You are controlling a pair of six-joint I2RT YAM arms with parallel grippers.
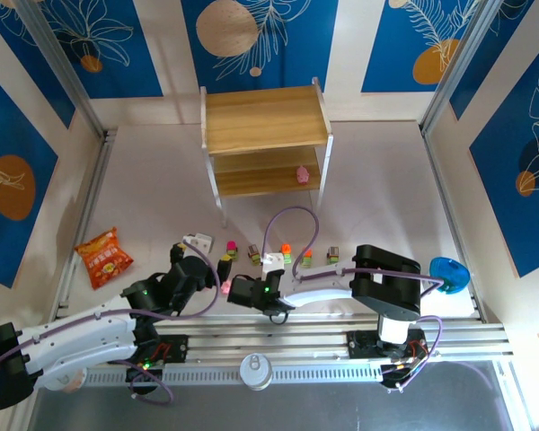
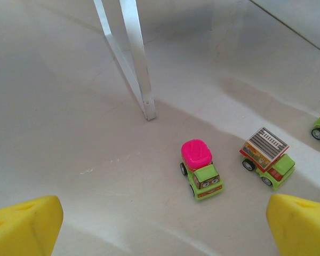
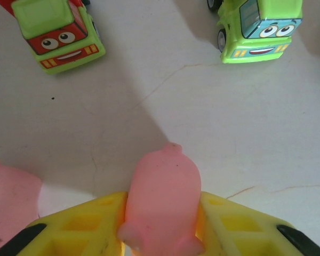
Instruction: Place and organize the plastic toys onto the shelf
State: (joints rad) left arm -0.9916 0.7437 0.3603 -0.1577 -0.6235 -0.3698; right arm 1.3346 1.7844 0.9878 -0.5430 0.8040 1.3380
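While the right tool (image 3: 162, 234) pinches a pink figurine (image 3: 162, 192) at the table (image 3: 213, 122), left tool (image 2: 165, 229) spread wide near a magenta-topped car (image 2: 200, 168), second pink figurine (image 1: 302, 174) on lower board of the shelf (image 1: 265, 117), other cars (image 1: 286, 254) in a row before it

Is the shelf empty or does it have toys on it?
Not empty: one pink toy sits on the lower board of the shelf. The top board looks bare.

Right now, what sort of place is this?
Probably a lab test cell, not a home: blue leaf-print panels wall in the white table, an aluminium rail runs along the near edge, and a small shelf stands as a prop.
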